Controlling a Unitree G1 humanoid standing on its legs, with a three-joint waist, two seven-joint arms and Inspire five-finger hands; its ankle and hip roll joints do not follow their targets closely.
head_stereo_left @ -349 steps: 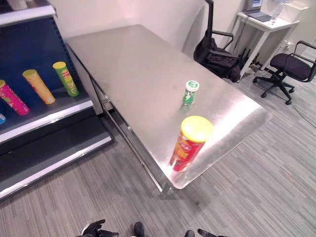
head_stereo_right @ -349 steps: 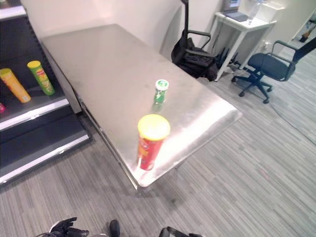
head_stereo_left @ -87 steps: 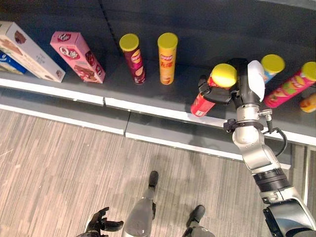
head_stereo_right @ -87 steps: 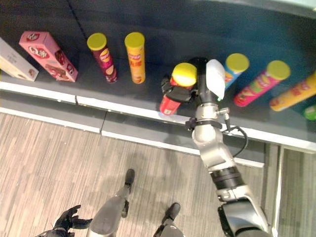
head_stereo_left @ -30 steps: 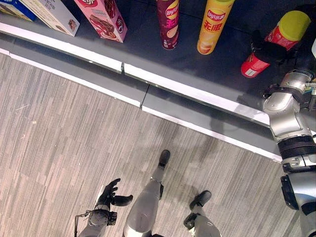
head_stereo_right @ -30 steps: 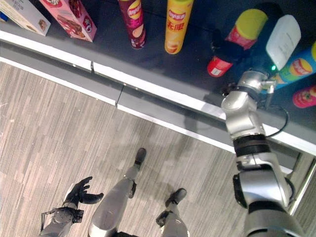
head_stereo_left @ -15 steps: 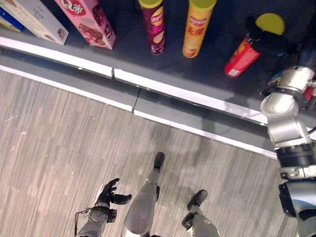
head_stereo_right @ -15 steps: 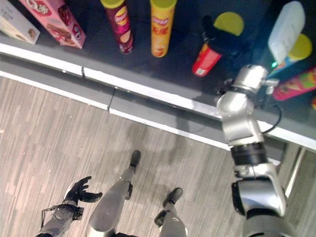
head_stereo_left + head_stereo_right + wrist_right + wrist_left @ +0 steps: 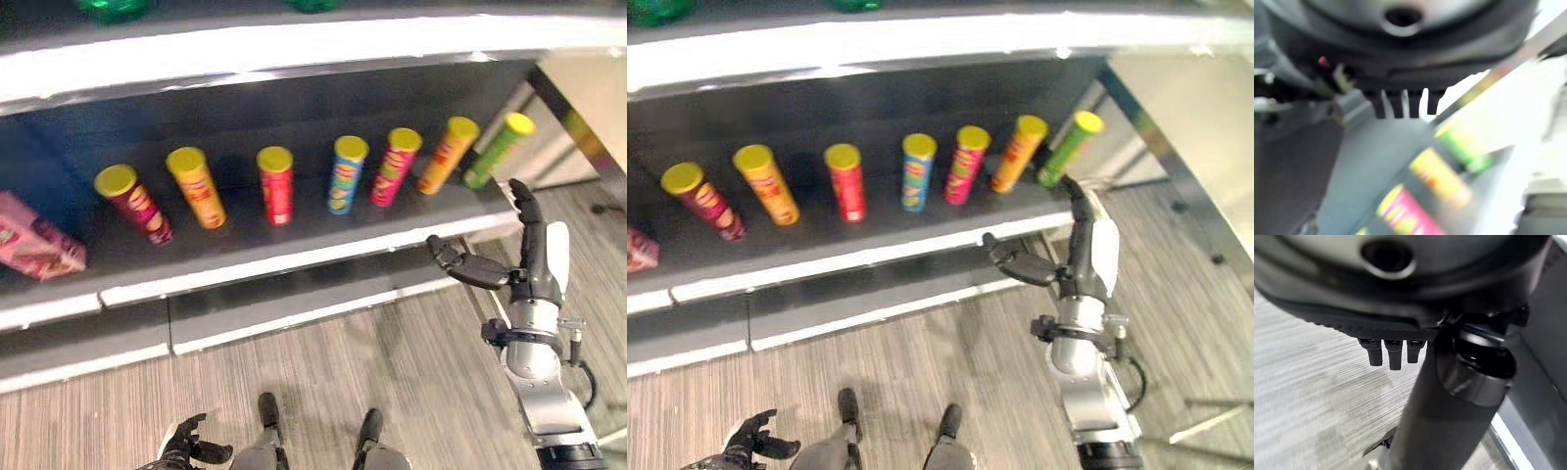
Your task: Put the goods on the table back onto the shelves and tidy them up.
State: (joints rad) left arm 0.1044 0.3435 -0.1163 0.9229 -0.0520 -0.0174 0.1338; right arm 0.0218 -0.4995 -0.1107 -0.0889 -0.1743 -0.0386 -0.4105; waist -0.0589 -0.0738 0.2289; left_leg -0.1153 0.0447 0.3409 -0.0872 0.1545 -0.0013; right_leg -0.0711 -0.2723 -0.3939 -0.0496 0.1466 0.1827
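Dark right hand [image 9: 524, 264]: fingers straight, thumb spread, empty, off the shelf's [image 9: 294, 257] front edge near its right end. Red can [image 9: 277, 184]: upright mid-shelf among six other cans, apparently shelved. Left hand [image 9: 184, 448]: low, relaxed, empty. Table goods possibly remaining.

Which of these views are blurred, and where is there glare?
Right wrist view: strongly blurred, the cans smear into streaks beside a washed-out white patch. Left eye view: glare whitens the upper shelf edge; the right robot hand is fairly sharp. Left wrist view: soft foreground.
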